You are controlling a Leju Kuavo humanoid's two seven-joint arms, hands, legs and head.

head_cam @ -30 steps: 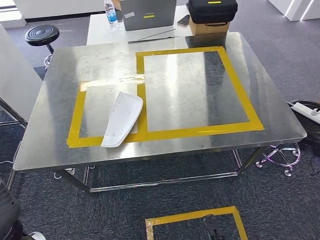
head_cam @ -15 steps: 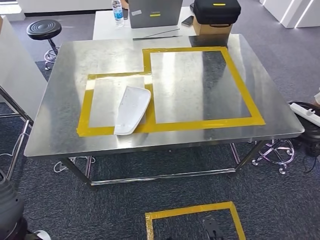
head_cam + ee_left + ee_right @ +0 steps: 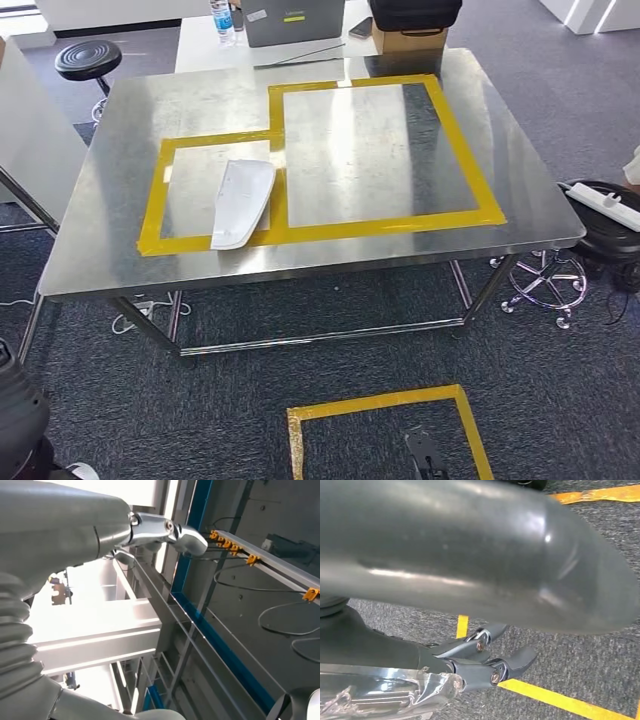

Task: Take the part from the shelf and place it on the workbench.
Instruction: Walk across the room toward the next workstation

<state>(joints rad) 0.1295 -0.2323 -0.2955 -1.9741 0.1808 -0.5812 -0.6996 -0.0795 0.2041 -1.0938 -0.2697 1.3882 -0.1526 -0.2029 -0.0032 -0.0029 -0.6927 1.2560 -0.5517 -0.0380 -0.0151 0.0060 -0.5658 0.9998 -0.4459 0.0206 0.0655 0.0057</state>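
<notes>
The white curved part (image 3: 241,202) lies flat on the steel workbench (image 3: 121,260), inside the smaller yellow-taped rectangle (image 3: 155,195), its near end overlapping the tape. A larger taped rectangle (image 3: 460,140) sits beside it to the right. My left hand (image 3: 113,530) is raised in front of metal framing with a blue edge; its fingers (image 3: 181,534) are stretched out and it holds nothing. My right hand (image 3: 471,665) hangs over grey carpet crossed by yellow tape, its dark fingers (image 3: 516,662) extended with nothing in them.
Behind the workbench a white table carries a laptop (image 3: 290,20), a water bottle (image 3: 221,18) and a black case (image 3: 413,12). A black stool (image 3: 87,60) stands at the back left, a power strip (image 3: 604,195) lies at the right, and a yellow-taped square (image 3: 377,405) marks the floor near me.
The whole head picture has shifted: the camera moved and the workbench now sits a little farther off. The white part keeps its place on the tape.
</notes>
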